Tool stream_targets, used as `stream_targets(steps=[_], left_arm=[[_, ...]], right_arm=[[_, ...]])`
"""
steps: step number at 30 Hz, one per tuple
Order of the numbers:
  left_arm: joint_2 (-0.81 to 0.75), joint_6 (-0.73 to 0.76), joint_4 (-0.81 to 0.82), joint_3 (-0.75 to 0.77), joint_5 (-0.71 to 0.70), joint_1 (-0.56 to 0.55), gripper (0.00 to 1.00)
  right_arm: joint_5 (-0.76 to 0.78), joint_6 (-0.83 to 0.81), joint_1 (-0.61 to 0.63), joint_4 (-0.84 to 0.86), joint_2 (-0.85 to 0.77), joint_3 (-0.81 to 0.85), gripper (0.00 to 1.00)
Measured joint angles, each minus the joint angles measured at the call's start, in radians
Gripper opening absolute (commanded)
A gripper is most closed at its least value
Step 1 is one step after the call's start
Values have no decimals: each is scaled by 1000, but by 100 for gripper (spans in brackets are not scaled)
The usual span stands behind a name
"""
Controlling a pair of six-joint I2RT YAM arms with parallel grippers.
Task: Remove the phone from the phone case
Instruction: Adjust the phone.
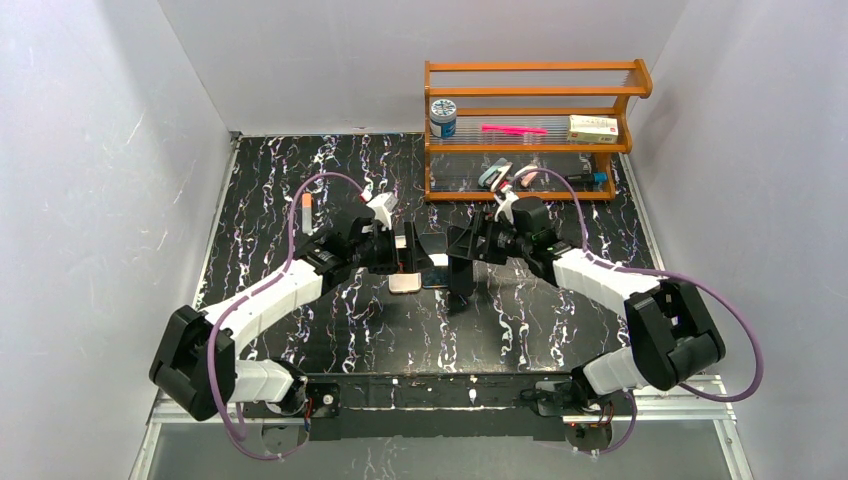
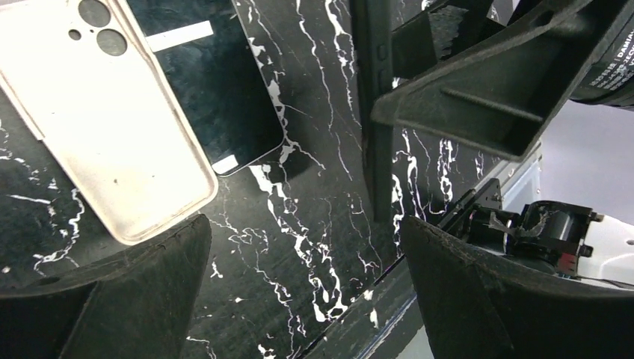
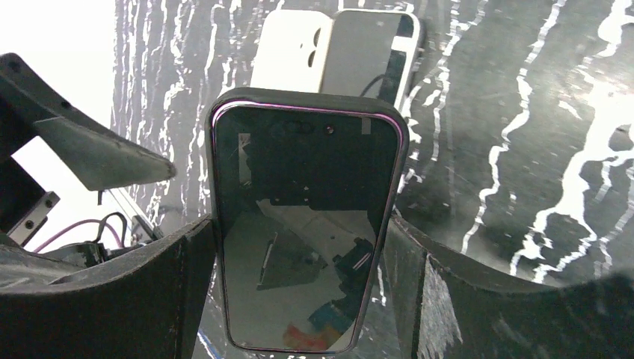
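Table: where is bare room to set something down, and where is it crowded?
Free: the near strip between the arms and front edge, and the far-left corner beside the rack. Crowded: the centre, where the left gripper, right gripper with its cased phone, a beige case and a bare phone meet.

Purple-edged phone [image 3: 306, 232] — upright — inside its black case [image 3: 299, 94].

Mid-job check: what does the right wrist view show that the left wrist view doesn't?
Right wrist only: the screen of the cased phone, face-on, clamped in the right tool. Left wrist only: the left tool wide open, nothing between its sides. Both: the beige case and bare phone lying beside each other on the table.
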Motion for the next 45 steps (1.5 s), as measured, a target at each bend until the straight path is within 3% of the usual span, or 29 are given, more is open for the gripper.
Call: stream_targets(steps=[14,28,40,45], left_arm=[[12,-71,71,3,31,-29,96],[11,-109,69,-36,-47,-32,69],[-43,-139,126,-90,-134,-35,39],[-50,-138,144,-92,-140,-39,16]], right_arm=[[117,31,189,14,0,100,1],[223,60,262,93,9,114,1],[241,135,300,190,66,119,1],[243,161,308,220,82,119,1]])
